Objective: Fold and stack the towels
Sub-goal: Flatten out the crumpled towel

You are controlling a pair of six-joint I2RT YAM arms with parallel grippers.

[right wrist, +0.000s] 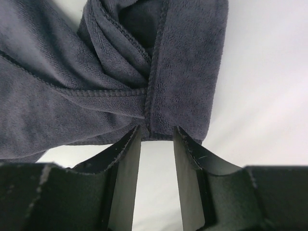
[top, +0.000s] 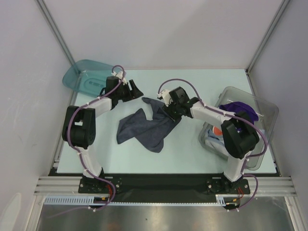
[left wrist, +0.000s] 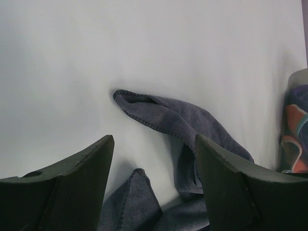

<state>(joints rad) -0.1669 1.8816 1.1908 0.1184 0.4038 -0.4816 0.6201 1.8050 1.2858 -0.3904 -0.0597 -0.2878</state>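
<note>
A dark grey-blue towel (top: pixel 149 127) lies crumpled in the middle of the table. My right gripper (top: pixel 169 111) is at its right edge, and in the right wrist view (right wrist: pixel 156 129) the jaws are still partly open at the edge of this towel (right wrist: pixel 72 72). My left gripper (top: pixel 134 91) is open and empty, just left of the towel's far corner. In the left wrist view (left wrist: pixel 154 139) two towel corners (left wrist: pixel 168 115) lie ahead of and between the fingers. A deep purple towel (top: pixel 236 107) and a brown-red towel (top: pixel 217 131) lie in the bin.
A clear plastic bin (top: pixel 269 113) stands at the right edge of the table; the left wrist view shows its side with the brown-red towel (left wrist: pixel 293 139). A teal plastic tray (top: pixel 79 74) sits at the far left corner. White walls enclose the table.
</note>
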